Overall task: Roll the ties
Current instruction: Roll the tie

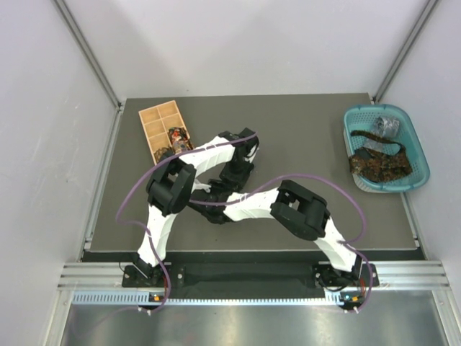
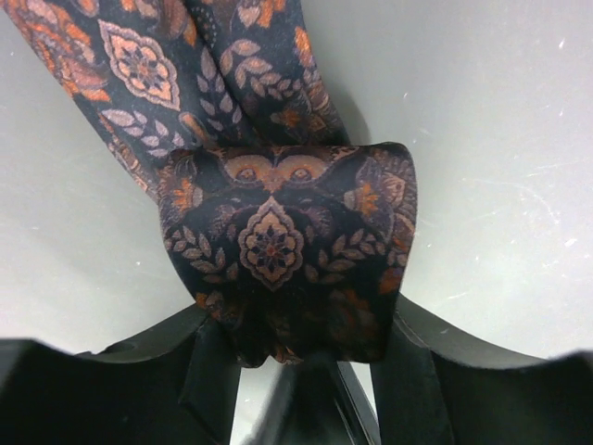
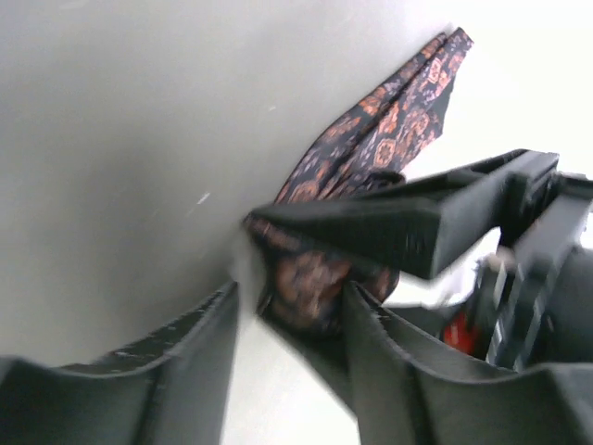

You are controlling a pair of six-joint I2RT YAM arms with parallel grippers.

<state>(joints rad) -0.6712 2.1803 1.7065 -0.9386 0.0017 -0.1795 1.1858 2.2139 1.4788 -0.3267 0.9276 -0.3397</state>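
A dark tie with an orange paisley pattern is wound into a small coil (image 2: 287,250), and its loose tail (image 2: 139,65) runs away flat over the grey table. My left gripper (image 2: 301,348) is shut on this coil, with a finger pressing on each side. My right gripper (image 3: 292,311) stands open around the same coil (image 3: 315,278). The coil lies against the right-hand finger (image 3: 389,362), with a gap to the other. A left-gripper finger (image 3: 408,222) crosses above it. In the top view both wrists meet mid-table and hide the tie.
A tan wooden compartment box (image 1: 155,115) at the back left holds rolled ties (image 1: 177,137) in two cells. A teal basket (image 1: 421,155) at the right edge holds loose ties (image 1: 378,164) and a grey one (image 1: 387,126). Purple cables loop over both arms.
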